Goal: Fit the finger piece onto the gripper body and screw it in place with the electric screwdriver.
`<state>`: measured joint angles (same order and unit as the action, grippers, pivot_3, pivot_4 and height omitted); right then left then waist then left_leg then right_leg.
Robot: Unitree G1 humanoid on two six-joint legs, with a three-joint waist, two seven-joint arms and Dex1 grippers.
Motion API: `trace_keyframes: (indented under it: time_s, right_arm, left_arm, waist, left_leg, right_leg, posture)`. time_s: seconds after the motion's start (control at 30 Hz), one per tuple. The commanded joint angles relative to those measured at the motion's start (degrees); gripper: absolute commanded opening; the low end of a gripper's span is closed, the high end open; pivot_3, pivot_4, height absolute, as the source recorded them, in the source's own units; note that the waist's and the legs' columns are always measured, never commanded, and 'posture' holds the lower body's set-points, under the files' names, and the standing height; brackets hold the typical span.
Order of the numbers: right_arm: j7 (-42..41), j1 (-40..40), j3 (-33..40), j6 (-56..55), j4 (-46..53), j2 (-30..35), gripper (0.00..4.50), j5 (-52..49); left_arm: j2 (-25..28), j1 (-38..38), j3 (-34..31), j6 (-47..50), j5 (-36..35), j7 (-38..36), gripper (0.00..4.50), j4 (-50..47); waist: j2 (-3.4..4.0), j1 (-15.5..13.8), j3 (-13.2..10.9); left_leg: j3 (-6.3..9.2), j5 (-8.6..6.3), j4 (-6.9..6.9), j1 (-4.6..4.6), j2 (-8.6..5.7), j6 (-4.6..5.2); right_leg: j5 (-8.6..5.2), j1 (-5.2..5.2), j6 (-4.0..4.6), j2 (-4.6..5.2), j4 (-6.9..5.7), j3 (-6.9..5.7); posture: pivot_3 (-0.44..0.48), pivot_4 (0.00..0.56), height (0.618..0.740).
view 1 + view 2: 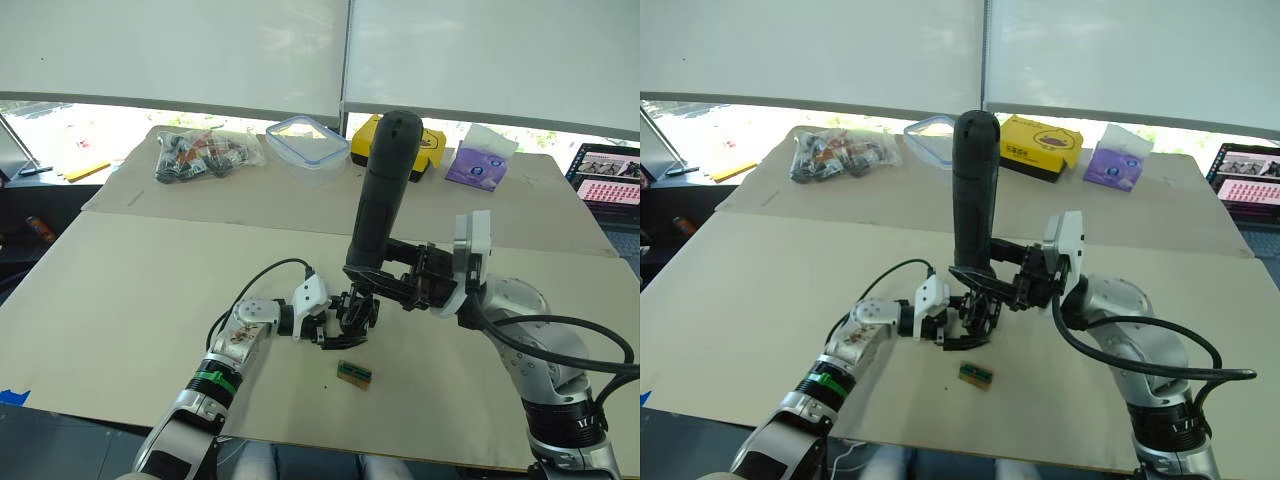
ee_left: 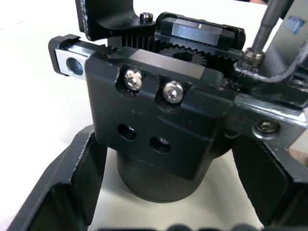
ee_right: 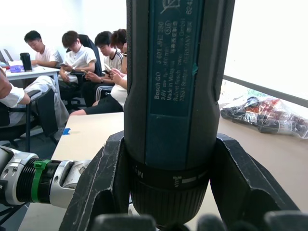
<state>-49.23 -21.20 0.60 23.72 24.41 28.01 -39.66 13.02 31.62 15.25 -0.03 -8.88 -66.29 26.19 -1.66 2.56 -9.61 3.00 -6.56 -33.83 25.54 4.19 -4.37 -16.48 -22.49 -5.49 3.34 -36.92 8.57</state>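
Now, nearest first:
Small block: a green-and-brown block [image 1: 354, 374] lies loose on the table [image 1: 120, 300], lower centre of the frame, just below both claws.
Left claw: the left claw [image 1: 340, 322] sits low at centre, its fingers part open on either side of the gripper body [image 2: 159, 110], just above the table.
Gripper body: a rigid black block with gear teeth, two silver screws and two empty holes on its face; it looks stiff, fairly light, and is best held by its flat sides.
Finger piece: I cannot pick it out for certain; a black part at the upper edge of the left wrist view may be it, but that is a guess.
Right claw: the right claw [image 1: 385, 282] is clamped round the lower collar of the electric screwdriver [image 1: 382, 185], right of centre.
Electric screwdriver: it stands nearly upright, rounded end up, bit pointing down at the gripper body; hard, smooth and top-heavy, so a low grip near the collar steadies the tip but the tall body could sway.
Bit: a thin metal shaft [image 2: 263, 26] comes in at the upper right of the left wrist view; whether it is seated in a screw head is hidden.
Far edge: a bag of parts [image 1: 205, 152], a clear box [image 1: 308, 143], a yellow box [image 1: 1040, 145] and a purple tissue pack [image 1: 480, 160] line the upper frame.
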Motion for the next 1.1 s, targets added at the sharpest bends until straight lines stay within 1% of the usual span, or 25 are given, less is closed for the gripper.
trace_keyframes:
  time_s: [0.03,0.47,0.57,0.6,0.63,1.1]
  right_arm:
    - [0.16,0.38,0.57,-0.19,2.11,0.38,1.91,-0.45]
    - [0.06,0.89,0.29,-0.03,2.23,0.45,1.91,-0.25]
    - [-0.06,1.12,0.18,-0.15,2.19,0.4,1.91,-0.14]
    - [-0.08,1.17,0.17,-0.18,2.19,0.4,1.91,-0.12]
    - [-0.13,1.22,0.17,-0.21,2.15,0.38,1.91,-0.08]
    - [-0.25,2.29,-0.86,-0.3,0.98,0.71,1.91,1.35]
  left_arm:
    - [0.23,0.47,0.77,-0.05,0.7,-0.68,3.96,0.49]
    - [0.33,-0.74,1.19,-0.05,1.15,-0.66,3.96,0.25]
    - [0.37,-0.9,1.21,0.19,1.21,-0.49,3.15,0.14]
    - [0.38,-0.94,1.23,0.24,1.23,-0.45,2.61,0.08]
    - [0.4,-0.95,1.26,0.24,1.29,-0.44,2.33,0.06]
    - [0.38,-1.55,1.58,-0.26,2.01,-0.03,2.33,-0.56]
  waist:
    - [0.0,0.03,0.0]
    - [0.0,0.02,0.0]
    - [0.0,0.04,0.0]
    - [0.01,0.03,0.01]
    - [0.01,0.05,0.01]
    - [0.01,0.06,0.02]
  left_leg:
    - [0.0,0.0,0.0,0.0,0.0,0.0]
    - [0.01,0.0,0.0,-0.01,0.0,0.0]
    - [0.01,0.0,0.0,-0.01,0.0,0.0]
    - [0.01,0.0,0.0,-0.01,0.0,0.0]
    - [0.01,0.0,0.01,-0.03,0.0,0.0]
    - [0.03,0.0,0.0,-0.05,0.0,0.0]
  right_leg:
    - [0.0,0.0,0.0,0.0,0.0,0.0]
    - [0.0,0.02,0.0,0.0,0.0,0.0]
    - [0.0,0.03,0.0,0.0,0.0,-0.01]
    - [0.0,0.03,-0.01,0.0,0.0,-0.01]
    - [0.0,0.05,-0.01,0.0,0.0,0.0]
    - [-0.01,0.09,0.0,0.0,0.01,-0.03]
  posture:
    - [0.0,0.15,0.74]
    - [0.0,0.15,0.74]
    - [0.0,0.15,0.74]
    - [0.0,0.15,0.74]
    - [0.0,0.15,0.74]
    - [0.0,0.15,0.74]
